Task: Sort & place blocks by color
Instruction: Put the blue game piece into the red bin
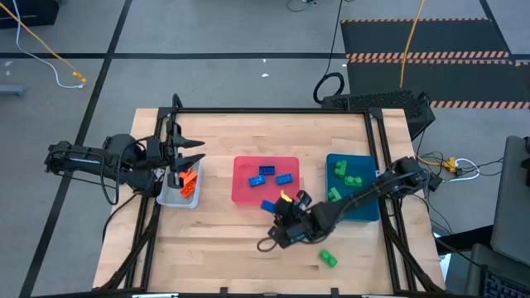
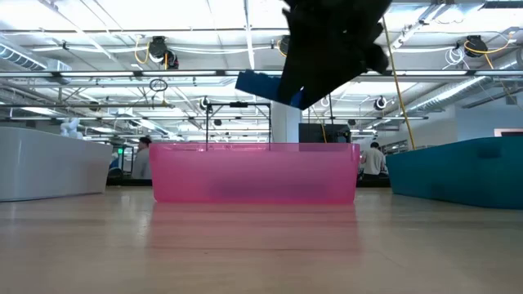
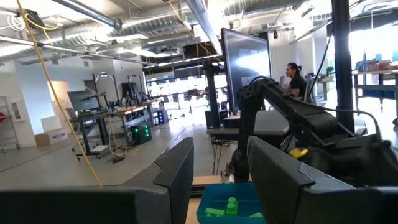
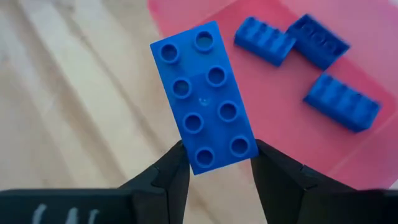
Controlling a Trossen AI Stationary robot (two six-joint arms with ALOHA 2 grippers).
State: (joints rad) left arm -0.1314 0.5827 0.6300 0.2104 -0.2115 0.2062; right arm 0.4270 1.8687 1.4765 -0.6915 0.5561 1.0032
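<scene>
Carrying a blue block [image 4: 205,98], pinched in right claw [image 4: 216,163], just short of the pink tray [image 1: 245,192]; next: over the rim, release beside its blue blocks [image 1: 276,175]; left claw [image 1: 184,179] over grey tray [image 1: 171,197], empty.

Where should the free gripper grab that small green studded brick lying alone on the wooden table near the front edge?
Come straight down on the small green studded plastic brick and close on its two long flat sides. It lies alone on the bare wood with free space all round, slightly skewed, so the wrist likely needs turning to match. The studded top gives no flat hold.
</scene>
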